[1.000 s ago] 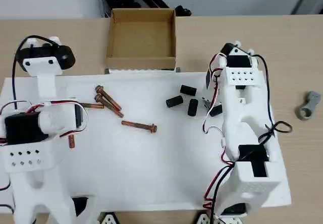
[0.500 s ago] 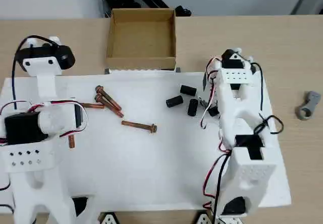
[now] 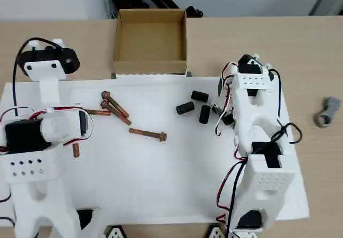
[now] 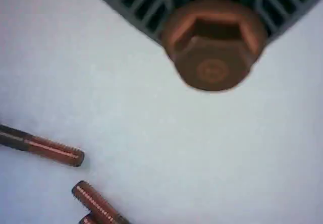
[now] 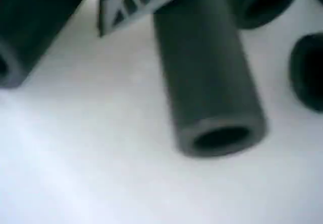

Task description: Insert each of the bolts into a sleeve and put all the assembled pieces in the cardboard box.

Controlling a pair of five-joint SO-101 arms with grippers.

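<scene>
My left gripper [image 3: 76, 143] hangs over the left of the white sheet, shut on a copper bolt [image 3: 75, 150]; the left wrist view shows the bolt's hex head [image 4: 214, 47] clamped between both ribbed jaws. Loose bolts [image 3: 115, 105] lie in a cluster, and one [image 3: 147, 134] lies apart towards the middle. My right gripper [image 3: 225, 114] is down among the black sleeves, open, with one sleeve [image 5: 207, 77] lying along one ribbed pad [image 5: 136, 2]. Other sleeves [image 3: 185, 108] lie just beside it. The cardboard box [image 3: 150, 66] stands behind the sheet, with nothing in it.
A white sheet [image 3: 161, 184] covers the working area of the wooden table. A grey plastic part [image 3: 327, 112] lies on the bare wood at the far right. Threaded bolt ends [image 4: 43, 147] lie below the left gripper. Dark equipment stands behind the box.
The right arm shifted a little to the left, then back to the right, over the sleeves. The left arm and its bolt have stayed still.
</scene>
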